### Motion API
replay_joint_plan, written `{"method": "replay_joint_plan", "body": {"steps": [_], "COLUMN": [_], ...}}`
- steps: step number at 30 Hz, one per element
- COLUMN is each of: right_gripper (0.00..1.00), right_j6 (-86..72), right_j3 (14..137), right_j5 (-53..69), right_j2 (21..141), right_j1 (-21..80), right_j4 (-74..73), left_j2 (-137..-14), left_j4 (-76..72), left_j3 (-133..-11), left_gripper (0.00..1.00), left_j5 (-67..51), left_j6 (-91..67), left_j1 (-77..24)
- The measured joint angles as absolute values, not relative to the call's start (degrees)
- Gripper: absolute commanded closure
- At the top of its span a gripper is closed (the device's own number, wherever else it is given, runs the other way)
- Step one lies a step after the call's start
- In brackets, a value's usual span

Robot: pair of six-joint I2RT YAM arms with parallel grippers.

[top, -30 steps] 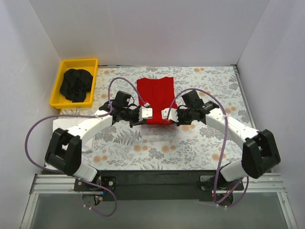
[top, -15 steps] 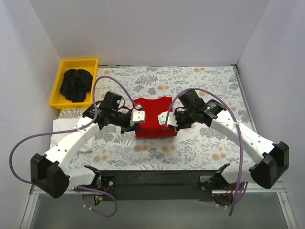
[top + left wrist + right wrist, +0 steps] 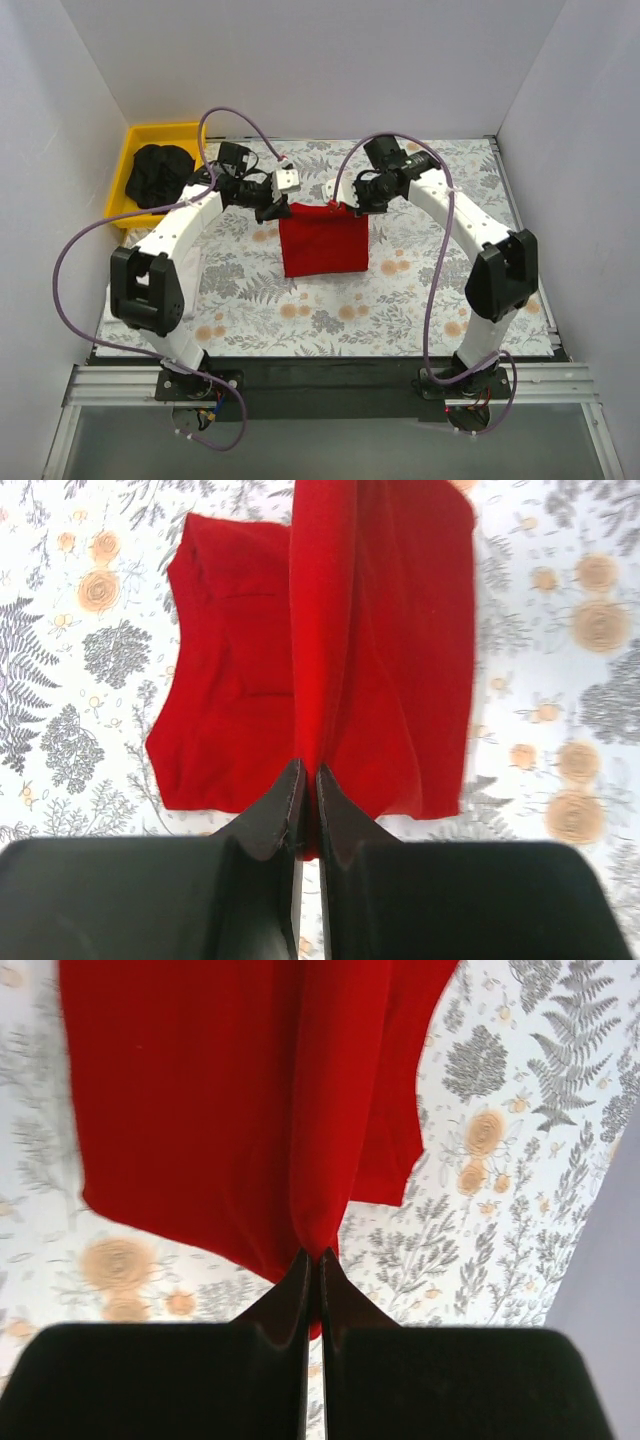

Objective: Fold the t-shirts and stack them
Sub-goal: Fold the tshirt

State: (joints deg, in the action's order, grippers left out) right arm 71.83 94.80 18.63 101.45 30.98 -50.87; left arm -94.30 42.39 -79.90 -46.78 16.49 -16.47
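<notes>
Red t-shirt [image 3: 322, 245]: held up by its far edge over the worktop [image 3: 430, 290] | my left claw [image 3: 279, 207]: pinched tight on its left corner | my right claw [image 3: 349, 207]: pinched tight on its right corner

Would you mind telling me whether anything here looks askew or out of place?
The black t-shirt lies crumpled in the yellow bin. The red t-shirt is mid-fold, its lower layer sticking out on one side.

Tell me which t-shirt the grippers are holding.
The red t-shirt, pinched by the left gripper and right gripper; the black t-shirt sits in the yellow bin.
</notes>
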Motion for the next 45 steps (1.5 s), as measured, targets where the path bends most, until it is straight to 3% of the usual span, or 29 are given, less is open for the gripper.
{"method": "replay_joint_plan", "body": {"steps": [11, 16, 25, 37, 39, 40, 42, 43, 45], "right_gripper": [0.99, 0.99, 0.99, 0.98, 0.92, 0.75, 0.63, 0.49, 0.36], "right_j6": [76.16, 76.05, 72.79, 72.4, 72.27, 72.14, 71.4, 71.11, 69.73], "right_j3": [115.7, 118.08, 117.69, 113.3, 114.78, 115.61, 116.97, 117.19, 117.21], "right_j5": [20.1, 19.97, 19.64, 20.53, 20.45, 20.29, 19.73, 19.35, 18.17], "right_j2": [127.98, 134.34, 135.79, 127.48, 128.49, 129.34, 131.66, 132.73, 134.56], "right_j1": [26.76, 26.37, 26.26, 26.09, 25.93, 25.87, 25.82, 25.74, 25.43], "right_j4": [-50.35, -48.21, -43.4, -41.93, -41.65, -41.63, -40.86, -40.16, -38.92], "left_j2": [-117.51, -122.56, -124.38, -123.33, -124.25, -124.95, -126.76, -128.01, -130.5], "left_j4": [37.19, 32.16, 26.85, 29.61, 29.19, 28.71, 27.64, 26.87, 24.71], "left_j3": [-90.59, -90.8, -91.02, -97.06, -98.74, -99.48, -100.62, -101.21, -102.32], "left_gripper": [1.0, 1.0, 1.0, 0.98, 0.93, 0.86, 0.76, 0.7, 0.66], "left_j5": [-46.7, -45.45, -44.18, -45.76, -45.3, -44.97, -44.03, -43.55, -41.6], "left_j6": [17.65, 15.07, 10.09, 8.45, 8.05, 7.7, 6.61, 5.82, 3.01], "left_j1": [-11.92, -11.55, -11.25, -11.18, -11.18, -11.14, -11.09, -11.05, -11.0]}}
